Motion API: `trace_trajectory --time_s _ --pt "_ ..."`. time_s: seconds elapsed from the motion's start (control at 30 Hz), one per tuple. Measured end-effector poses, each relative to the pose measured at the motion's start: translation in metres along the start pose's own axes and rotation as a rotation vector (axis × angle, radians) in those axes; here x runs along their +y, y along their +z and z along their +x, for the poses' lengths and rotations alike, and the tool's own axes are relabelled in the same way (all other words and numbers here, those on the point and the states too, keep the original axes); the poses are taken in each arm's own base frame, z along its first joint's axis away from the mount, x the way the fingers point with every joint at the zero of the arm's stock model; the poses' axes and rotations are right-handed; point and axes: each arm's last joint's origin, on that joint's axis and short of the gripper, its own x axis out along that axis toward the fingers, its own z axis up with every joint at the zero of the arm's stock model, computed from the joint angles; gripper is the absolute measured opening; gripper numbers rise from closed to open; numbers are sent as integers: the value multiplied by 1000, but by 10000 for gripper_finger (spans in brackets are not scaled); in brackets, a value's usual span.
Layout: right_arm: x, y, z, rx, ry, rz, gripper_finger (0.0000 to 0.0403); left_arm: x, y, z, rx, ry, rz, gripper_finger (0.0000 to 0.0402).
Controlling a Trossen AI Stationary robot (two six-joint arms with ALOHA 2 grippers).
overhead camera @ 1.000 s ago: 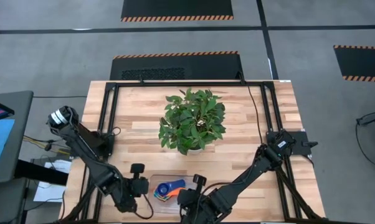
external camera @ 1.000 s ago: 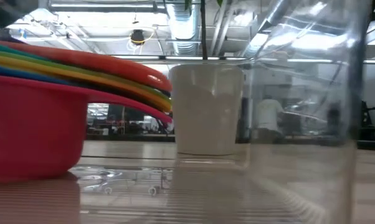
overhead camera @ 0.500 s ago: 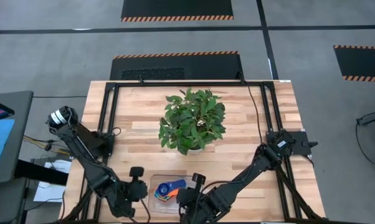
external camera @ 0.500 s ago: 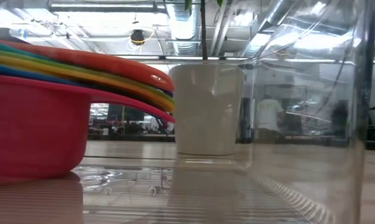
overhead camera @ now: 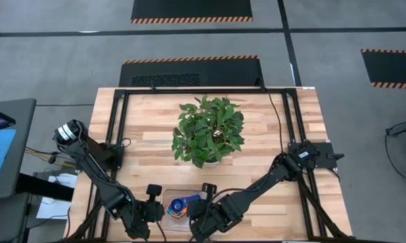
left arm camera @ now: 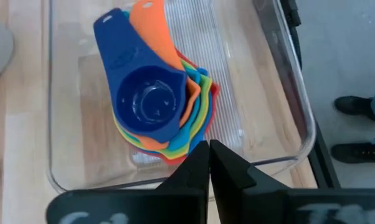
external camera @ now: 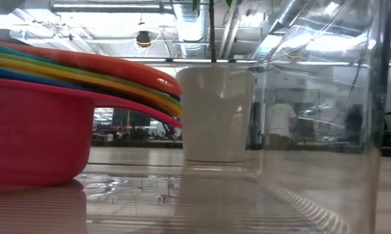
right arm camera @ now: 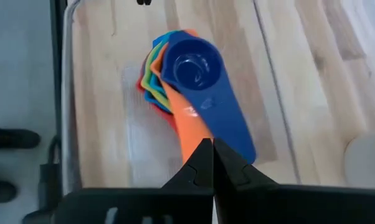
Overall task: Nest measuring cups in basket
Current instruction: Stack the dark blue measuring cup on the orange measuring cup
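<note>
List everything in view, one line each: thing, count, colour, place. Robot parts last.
measuring cups: one nested stack, dark blue on top, orange, yellow, green, light blue and red edges below; inside the basket.
basket: one, clear; table's near edge, between the grippers.
potted plant: one, green leaves, white pot; table centre.
table: one, light wood, black frame.
shoes: two, dark; floor beside the table.
left gripper: dark, shut, above the basket's edge.
right gripper: dark, shut, over the basket.

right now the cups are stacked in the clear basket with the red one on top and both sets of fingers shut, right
Not quite: the top cup is dark blue, not red. Both wrist views show the dark blue cup uppermost in the stack of measuring cups; red sits at the bottom. The rest holds: the stack lies in the clear basket, and the left gripper and right gripper have their fingers shut.
</note>
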Motion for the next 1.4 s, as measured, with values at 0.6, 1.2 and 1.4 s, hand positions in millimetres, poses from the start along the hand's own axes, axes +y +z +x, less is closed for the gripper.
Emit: trace_trajectory --time_s 0.6,1.2,1.4 --pt "-21 2 36 36 -30 -25 5 0 0 0 -3 3 6 0" --pt "-23 -1 66 59 -31 -31 4 0 2 0 -29 24 17 0" --pt "-20 -4 69 69 -28 -9 4 0 2 0 -29 25 17 0"
